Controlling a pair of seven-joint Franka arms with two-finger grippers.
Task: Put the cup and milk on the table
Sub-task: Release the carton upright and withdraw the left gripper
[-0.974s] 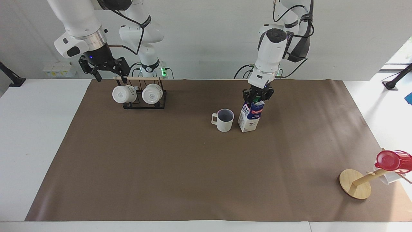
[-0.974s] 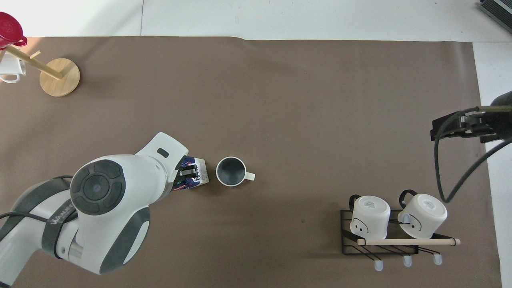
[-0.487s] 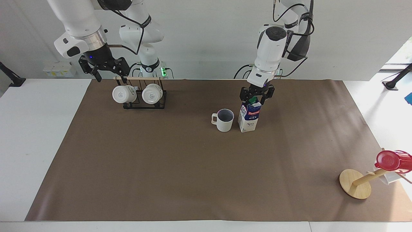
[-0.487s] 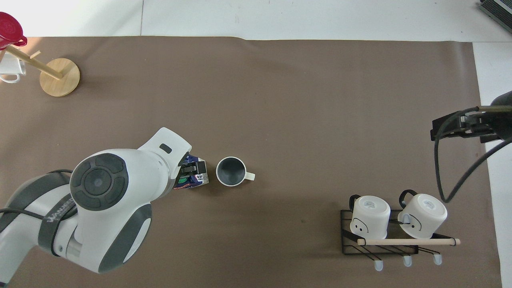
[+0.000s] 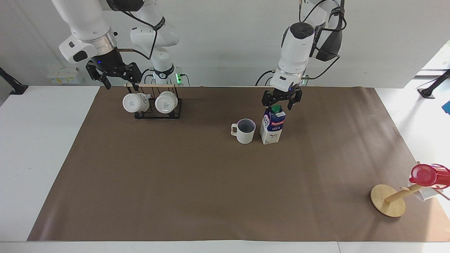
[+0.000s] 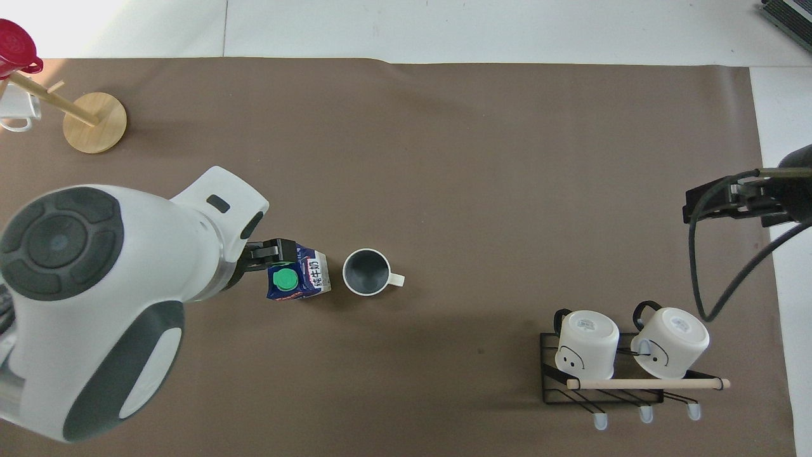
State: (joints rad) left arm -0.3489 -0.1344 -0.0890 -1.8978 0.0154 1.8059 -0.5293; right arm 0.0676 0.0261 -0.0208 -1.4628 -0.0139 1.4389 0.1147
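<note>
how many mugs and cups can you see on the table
5: white cup beside the milk; two white mugs on the black rack; red cup and a partly hidden white one on the wooden stand.

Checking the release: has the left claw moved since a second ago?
Yes. The left claw has opened and risen off the milk, which stands beside the cup.

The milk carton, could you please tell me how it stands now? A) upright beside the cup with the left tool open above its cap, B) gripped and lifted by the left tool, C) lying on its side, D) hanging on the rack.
A: the milk carton stands upright on the paper beside the cup, the left tool open above its green cap.
</note>
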